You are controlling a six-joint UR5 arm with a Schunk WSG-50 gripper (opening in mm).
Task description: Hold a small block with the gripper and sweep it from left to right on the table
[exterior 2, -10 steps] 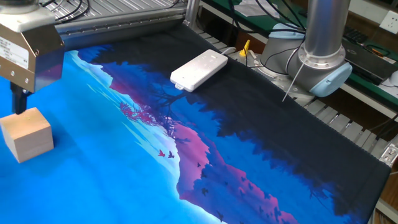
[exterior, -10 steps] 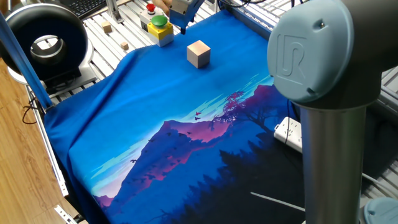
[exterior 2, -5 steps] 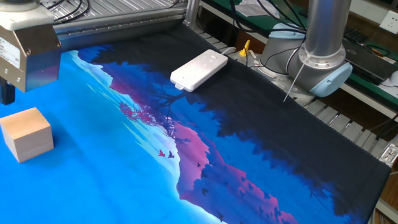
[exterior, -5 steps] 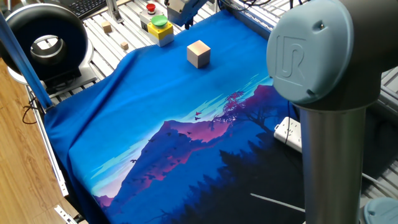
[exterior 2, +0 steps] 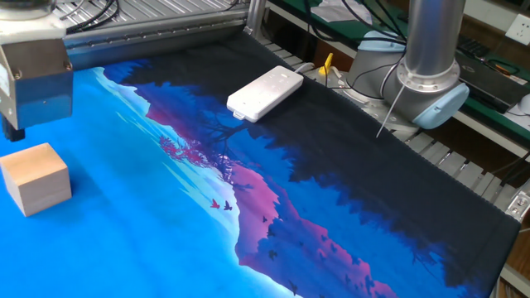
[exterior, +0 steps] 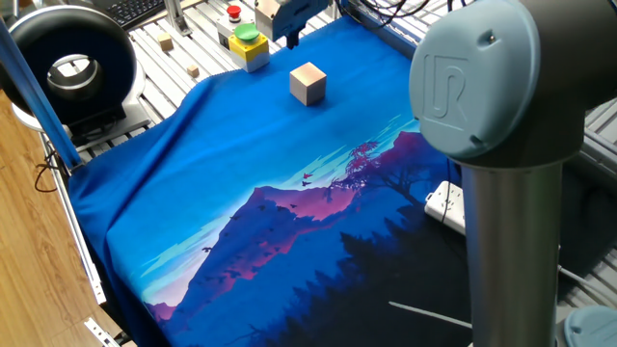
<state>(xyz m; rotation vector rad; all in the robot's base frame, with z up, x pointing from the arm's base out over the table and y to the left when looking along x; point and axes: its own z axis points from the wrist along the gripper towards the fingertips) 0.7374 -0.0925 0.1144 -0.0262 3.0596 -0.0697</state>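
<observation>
The small block (exterior: 308,83) is a light tan wooden cube resting on the blue part of the table's cloth (exterior: 241,173); it also shows in the other fixed view (exterior 2: 35,178) at the left edge. The gripper (exterior: 291,40) hangs above and behind the block, apart from it and holding nothing. In the other fixed view the gripper (exterior 2: 10,132) is cut off by the left edge, with only one dark finger (exterior 2: 13,130) showing, so I cannot tell how the jaws stand.
A yellow box with a green button (exterior: 248,43) stands near the gripper. Tiny wooden cubes (exterior: 166,41) lie on the bare slats. A white power strip (exterior 2: 265,93) lies on the dark cloth. The arm's grey column (exterior: 506,193) fills the right foreground. A black ring light (exterior: 67,67) stands left.
The gripper has stayed in nearly the same place. The block has not moved.
</observation>
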